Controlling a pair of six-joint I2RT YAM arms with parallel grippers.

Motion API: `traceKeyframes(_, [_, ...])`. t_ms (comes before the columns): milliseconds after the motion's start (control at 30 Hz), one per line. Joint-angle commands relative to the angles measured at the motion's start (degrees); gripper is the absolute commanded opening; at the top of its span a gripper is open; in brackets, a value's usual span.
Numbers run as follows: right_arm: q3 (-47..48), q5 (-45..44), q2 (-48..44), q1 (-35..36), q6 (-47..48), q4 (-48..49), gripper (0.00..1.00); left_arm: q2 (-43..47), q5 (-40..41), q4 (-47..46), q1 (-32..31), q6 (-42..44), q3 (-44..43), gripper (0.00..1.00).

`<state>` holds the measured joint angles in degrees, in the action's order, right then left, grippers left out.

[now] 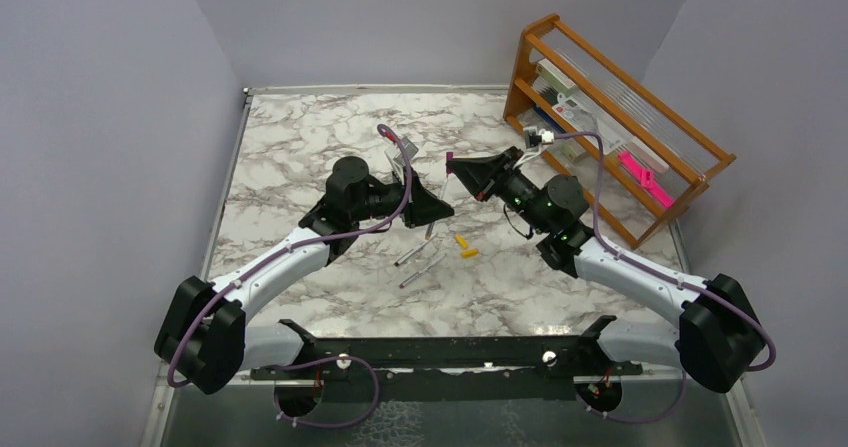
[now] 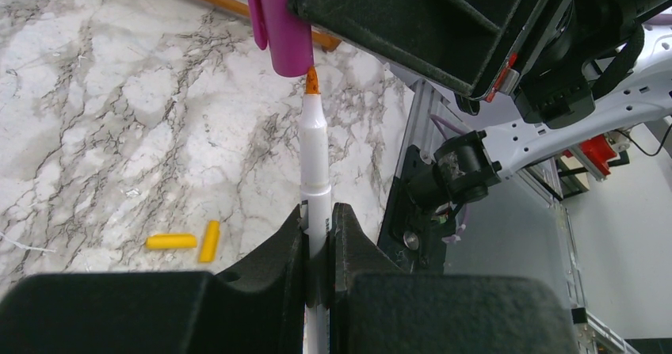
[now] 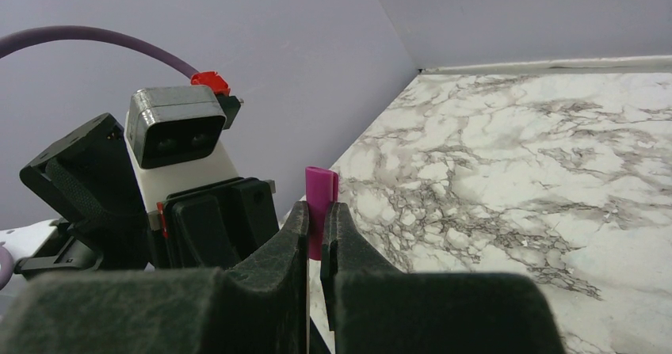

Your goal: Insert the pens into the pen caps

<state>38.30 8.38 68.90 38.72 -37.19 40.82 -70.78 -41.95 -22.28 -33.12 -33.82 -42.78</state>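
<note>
On the marble table (image 1: 300,147), two silver pens (image 1: 412,256) and two yellow caps (image 1: 461,239) are left lying centrally, while farther up a third pen (image 2: 315,156) is pinched by the left gripper (image 2: 319,235), its orange tip set at the mouth of the magenta cap (image 2: 281,29) clamped in the right gripper (image 3: 315,235).

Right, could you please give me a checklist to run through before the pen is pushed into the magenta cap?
1. Grip of the left pincer on the pen: ok, shut on it.
2. Grip of the right pincer on the magenta cap: ok, shut on it.
3. The pen's orange tip at the cap's mouth: ok.
4. Pen and cap on one line: not quite.
5. The yellow caps and spare pens lying on the table, away from both pincers: ok.
</note>
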Motion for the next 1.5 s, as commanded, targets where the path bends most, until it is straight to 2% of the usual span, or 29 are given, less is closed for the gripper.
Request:
traceKeyframes(0, [0.0, 2.3, -0.3, 0.1, 0.6, 2.4, 0.01, 0.4, -0.7, -2.0, -0.4, -0.3, 0.3, 0.00])
traceKeyframes(833, [-3.1, 1.8, -3.1, 0.1, -0.4, 1.1, 0.01, -0.3, 1.0, -2.0, -0.4, -0.4, 0.4, 0.00])
traceKeyframes(1000, [-1.3, 0.3, -3.8, 0.1, -2.0, -0.7, 0.01, -0.4, -0.4, -2.0, -0.4, 0.5, 0.5, 0.00])
traceKeyframes(1467, [1.5, 0.5, -2.3, 0.1, -2.6, 3.0, 0.01, 0.6, -1.3, -2.0, -0.4, 1.3, 0.8, 0.00])
